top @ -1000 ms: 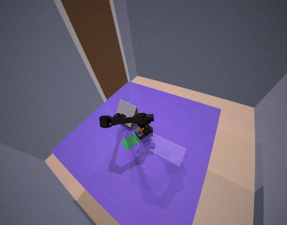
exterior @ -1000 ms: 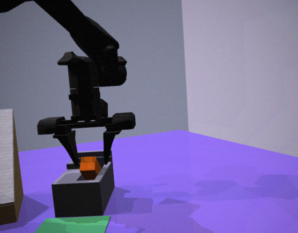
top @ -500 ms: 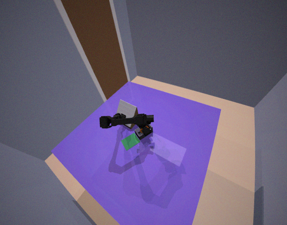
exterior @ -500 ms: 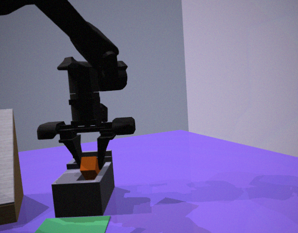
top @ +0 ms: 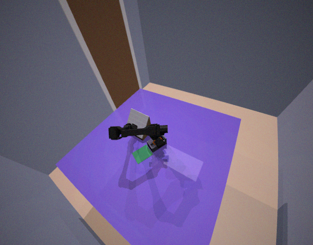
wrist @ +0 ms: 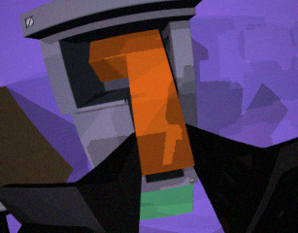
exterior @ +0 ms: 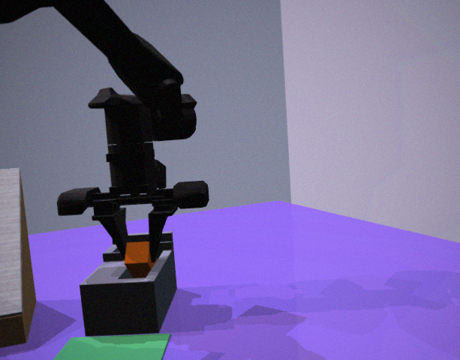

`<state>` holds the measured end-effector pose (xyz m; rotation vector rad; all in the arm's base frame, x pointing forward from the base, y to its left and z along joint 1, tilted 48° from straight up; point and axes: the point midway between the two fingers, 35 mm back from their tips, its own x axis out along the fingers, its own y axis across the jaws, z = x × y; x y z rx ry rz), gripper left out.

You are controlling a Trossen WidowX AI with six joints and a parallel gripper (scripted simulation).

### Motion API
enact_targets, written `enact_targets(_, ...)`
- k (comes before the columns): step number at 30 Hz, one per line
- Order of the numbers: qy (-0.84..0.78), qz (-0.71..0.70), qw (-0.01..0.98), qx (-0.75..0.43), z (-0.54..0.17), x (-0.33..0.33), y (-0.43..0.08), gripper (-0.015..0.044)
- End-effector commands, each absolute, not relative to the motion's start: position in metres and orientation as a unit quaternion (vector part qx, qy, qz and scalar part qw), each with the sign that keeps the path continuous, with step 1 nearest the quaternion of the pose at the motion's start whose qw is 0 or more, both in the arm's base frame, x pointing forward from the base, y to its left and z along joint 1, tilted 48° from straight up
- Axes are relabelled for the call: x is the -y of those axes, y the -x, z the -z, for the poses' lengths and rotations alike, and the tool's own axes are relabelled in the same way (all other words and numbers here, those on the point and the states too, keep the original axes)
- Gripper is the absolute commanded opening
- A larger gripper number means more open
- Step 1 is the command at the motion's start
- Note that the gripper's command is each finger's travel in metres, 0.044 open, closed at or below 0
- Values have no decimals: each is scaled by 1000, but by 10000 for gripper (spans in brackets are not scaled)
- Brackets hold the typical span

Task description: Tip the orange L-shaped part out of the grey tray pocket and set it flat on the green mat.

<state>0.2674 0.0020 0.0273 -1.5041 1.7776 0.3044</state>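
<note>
Lower left of the exterior view: gripper [exterior: 139, 251] [wrist: 160, 134], closed on orange part [exterior: 137, 253] [wrist: 155, 102]; raised end above tray [exterior: 119, 306] [wrist: 110, 136] rim; mat [exterior: 117, 346] [wrist: 168, 201] [top: 142, 154] at bottom edge.

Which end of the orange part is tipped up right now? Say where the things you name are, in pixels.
The straight end [top: 154, 142] [exterior: 137, 252] [wrist: 164, 150], pinched between the fingers [exterior: 157, 232]. The L-shaped end [top: 160, 137] [wrist: 110, 55] differs: it sits lower, in the tray's [top: 151, 146] [exterior: 121, 307] [wrist: 102, 127] wider recess.

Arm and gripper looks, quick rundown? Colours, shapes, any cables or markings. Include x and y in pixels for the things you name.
One arm [top: 138, 131] [exterior: 140, 58], matte black, chunky angular links, rounded housing at the wrist. Gripper [exterior: 139, 253] [wrist: 160, 134] also black: slim crossbar, a faceted block at each end, two tapered, wedge-like fingers. No cables or markings discernible; dark surfaces hide fine detail.
</note>
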Motion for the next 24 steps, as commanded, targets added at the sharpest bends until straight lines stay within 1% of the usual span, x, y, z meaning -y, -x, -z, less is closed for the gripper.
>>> enact_targets(1,590,-118,388,-698,-29,-3,-268,0)
enact_targets(24,592,-120,384,-698,-53,-29,-267,0)
